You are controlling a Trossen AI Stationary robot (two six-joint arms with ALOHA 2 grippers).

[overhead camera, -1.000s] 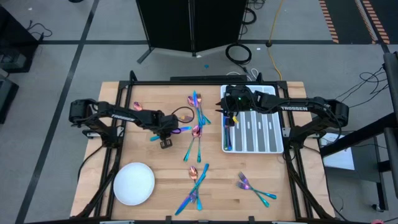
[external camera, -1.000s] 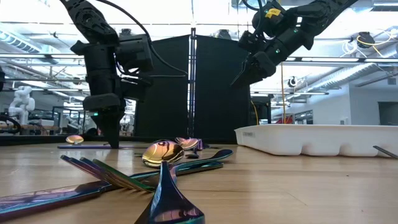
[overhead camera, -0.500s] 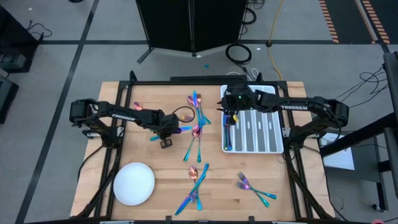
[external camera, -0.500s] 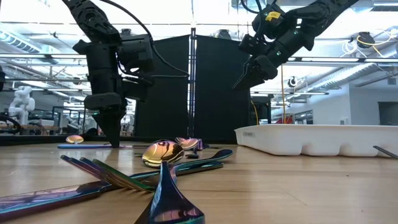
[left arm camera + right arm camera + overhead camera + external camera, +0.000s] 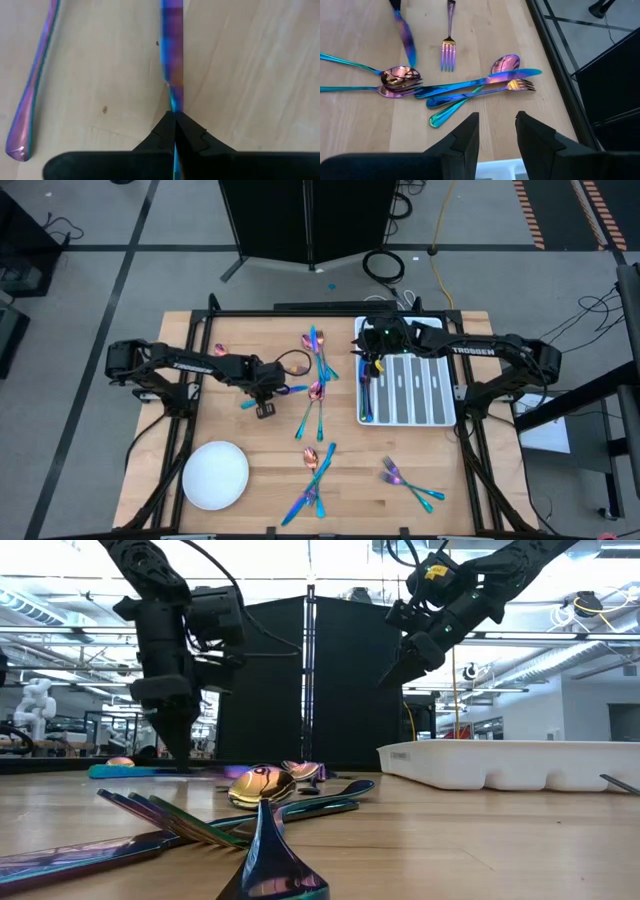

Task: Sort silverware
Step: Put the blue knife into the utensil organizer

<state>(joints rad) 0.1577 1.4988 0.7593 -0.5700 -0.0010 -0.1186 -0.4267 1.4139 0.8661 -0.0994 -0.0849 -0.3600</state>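
Pinching a knife (image 5: 171,30), the left claw (image 5: 174,131) sits shut.

Left gripper (image 5: 174,131) clamped — right gripper (image 5: 496,131) parted

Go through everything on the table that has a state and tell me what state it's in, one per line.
left gripper: shut on a knife, low over the wood.
right gripper: open, empty, above the tray's edge.
white tray: pieces in its leftmost slot.
white plate: empty.
Remaining silverware: loose on the table.
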